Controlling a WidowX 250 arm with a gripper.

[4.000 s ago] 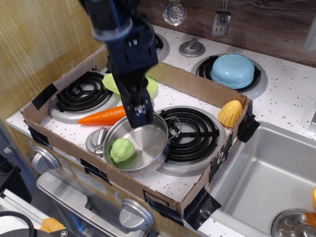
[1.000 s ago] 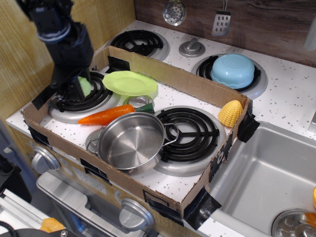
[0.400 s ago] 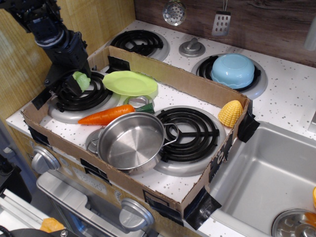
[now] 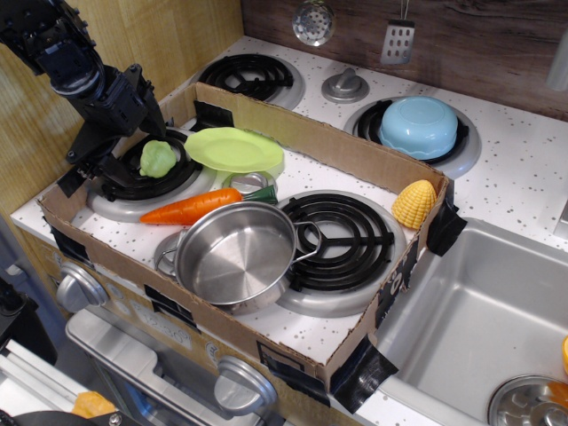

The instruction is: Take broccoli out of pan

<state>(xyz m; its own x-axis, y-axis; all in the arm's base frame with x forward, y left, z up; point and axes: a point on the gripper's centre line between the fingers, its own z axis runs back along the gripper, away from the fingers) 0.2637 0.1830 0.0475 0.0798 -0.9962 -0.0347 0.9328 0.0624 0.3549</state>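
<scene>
1. Broccoli [image 4: 157,158] out of the pan [image 4: 236,256] and resting on the coil of the near-left burner [image 4: 140,174], just beside the lime-green plate [image 4: 233,148] and well apart from the pan.
2. Pan empty, sitting at the front of the cardboard tray [image 4: 355,342], partly over the near-right burner [image 4: 335,238], bare steel floor showing, wire handle pointing toward that coil.
3. Claw [image 4: 114,158] low at the left rim of the near-left burner, just left of the broccoli; fingers look spread and clear of it, though dark metal against the dark coil blurs the exact gap.
4. Step in hand, by judgement: release after the placement, with the removal itself essentially done.
5. Next move calls for a straight lift up and away, keeping the fingers wide so nothing catches the lumpy top and rolls the broccoli off the coil.
6. Worth watching: the tray's left cardboard wall close behind the arm, and the plate rim on the far side of the broccoli.
7. Nearby and uninvolved: carrot [image 4: 192,207] lying between burner and pan, corn [image 4: 414,204] against the tray's right wall, light blue bowl [image 4: 419,126] on the back-right burner outside the tray, all on the speckled stovetop counter.
</scene>
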